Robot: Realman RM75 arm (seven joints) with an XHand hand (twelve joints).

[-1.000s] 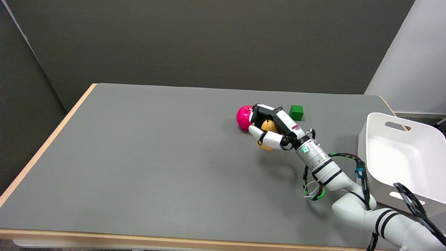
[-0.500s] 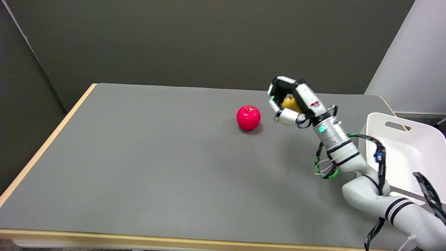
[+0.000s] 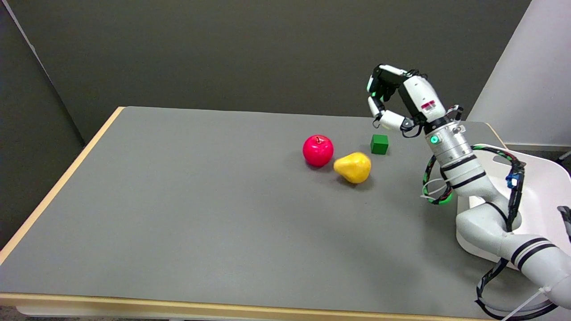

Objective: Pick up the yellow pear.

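Hanging high above the far right part of the bench, the right hand [image 3: 395, 100] holds nothing: its fingers [image 3: 387, 119] are curled inward around bare air, with no fruit between them. It sits well above and to the right of everything on the surface, its palm facing left toward the dark wall, the white forearm rising steeply from the lower right corner.

Nearest below it is the green cube [image 3: 379, 144], resting flat on the grey bench [image 3: 178, 200]. Just in front of and left of the cube lies the yellow pear [image 3: 353, 167], on its side with its narrow end pointing left toward the red apple [image 3: 318, 150]. Pear and apple are very close, perhaps touching; the view does not settle it. The pear is on the bench, not in the hand, so the pick is not done.

Lying on its side, the pear looks free to roll, and the apple crowds its narrow end, so a grasp would best close around the broad body from above or from the right, away from the apple. Behind the forearm at the right edge stands the white bin [image 3: 542, 178], partly hidden by the arm.
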